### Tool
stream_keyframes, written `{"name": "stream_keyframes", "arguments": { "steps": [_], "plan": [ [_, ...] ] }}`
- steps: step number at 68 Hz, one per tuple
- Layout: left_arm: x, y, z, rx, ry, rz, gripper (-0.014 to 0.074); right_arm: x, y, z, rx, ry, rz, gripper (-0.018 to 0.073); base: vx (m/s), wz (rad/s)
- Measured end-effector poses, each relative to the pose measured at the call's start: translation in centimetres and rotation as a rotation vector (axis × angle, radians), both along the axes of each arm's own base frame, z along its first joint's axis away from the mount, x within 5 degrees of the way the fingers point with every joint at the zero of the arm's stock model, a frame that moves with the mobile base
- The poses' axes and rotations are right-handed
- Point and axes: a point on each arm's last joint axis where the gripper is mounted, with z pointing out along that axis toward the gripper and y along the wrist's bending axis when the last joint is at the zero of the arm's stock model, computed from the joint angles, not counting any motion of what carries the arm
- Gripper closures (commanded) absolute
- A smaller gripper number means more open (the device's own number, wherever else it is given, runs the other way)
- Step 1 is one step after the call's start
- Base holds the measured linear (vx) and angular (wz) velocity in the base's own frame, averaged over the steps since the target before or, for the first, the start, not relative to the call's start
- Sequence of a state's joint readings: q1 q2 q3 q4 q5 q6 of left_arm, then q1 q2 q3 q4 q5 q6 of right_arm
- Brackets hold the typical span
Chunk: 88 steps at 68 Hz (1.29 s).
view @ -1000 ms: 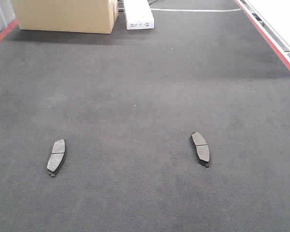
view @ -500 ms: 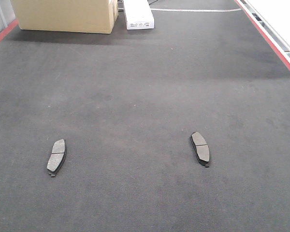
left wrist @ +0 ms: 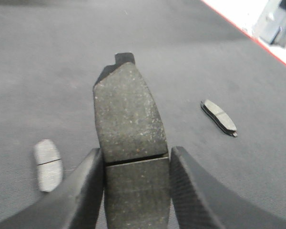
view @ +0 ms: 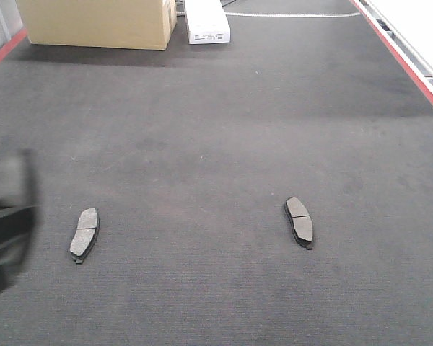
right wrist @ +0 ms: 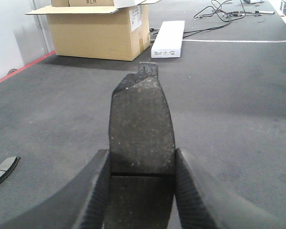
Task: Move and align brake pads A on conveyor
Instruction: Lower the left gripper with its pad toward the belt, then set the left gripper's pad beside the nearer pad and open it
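Two brake pads A lie on the dark conveyor [view: 216, 130]: one at the left [view: 84, 234] and one at the right [view: 299, 221], both lengthwise. My left gripper [left wrist: 136, 164] is shut on a third pad [left wrist: 128, 114], gripped across its groove and held above the belt. The lying pads show beneath it, the left one [left wrist: 47, 164] and the right one [left wrist: 219, 117]. In the front view the left arm [view: 7, 231] is a dark blur at the left edge. My right gripper [right wrist: 142, 167] is shut on another pad [right wrist: 142, 119]; one lying pad [right wrist: 2, 171] sits to its left.
A cardboard box [view: 97, 21] and a white box [view: 206, 21] stand at the far end of the belt. Red edge strips [view: 411, 65] run along both sides. Cables [right wrist: 224, 12] lie beyond the white box.
The left arm has come into the front view at the left edge as a blur, close to the left pad. Both lying pads have not moved.
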State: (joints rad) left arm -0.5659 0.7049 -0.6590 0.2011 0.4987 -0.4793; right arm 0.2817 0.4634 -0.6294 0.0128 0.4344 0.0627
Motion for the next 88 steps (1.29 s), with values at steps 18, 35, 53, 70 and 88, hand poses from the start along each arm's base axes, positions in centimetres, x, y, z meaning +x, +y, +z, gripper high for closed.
{"name": "stream_keyframes", "arguments": {
  "steps": [18, 35, 53, 70, 88],
  "plan": [
    [7.2, -5.1, -5.0, 0.055, 0.216, -0.016, 0.0427, 0.0, 0.0, 0.0, 0.000, 0.000, 0.000, 0.0499, 0.00, 0.00],
    [14.7, -9.0, -8.6, 0.082, 0.350, 0.038, 0.0405, 0.0, 0.0, 0.0, 0.000, 0.000, 0.000, 0.0499, 0.00, 0.00],
    [18.3, -9.7, -12.8, 0.088, 0.451, 0.107, 0.0395, 0.0, 0.0, 0.0, 0.000, 0.000, 0.000, 0.0499, 0.00, 0.00],
    [19.6, -9.3, -16.5, 0.115, 0.513, 0.136, 0.0387, 0.0, 0.0, 0.0, 0.000, 0.000, 0.000, 0.0499, 0.00, 0.00],
    [20.2, -9.4, -17.6, 0.107, 0.511, 0.137, 0.0330, 0.0, 0.0, 0.0, 0.000, 0.000, 0.000, 0.0499, 0.00, 0.00]
  ]
}}
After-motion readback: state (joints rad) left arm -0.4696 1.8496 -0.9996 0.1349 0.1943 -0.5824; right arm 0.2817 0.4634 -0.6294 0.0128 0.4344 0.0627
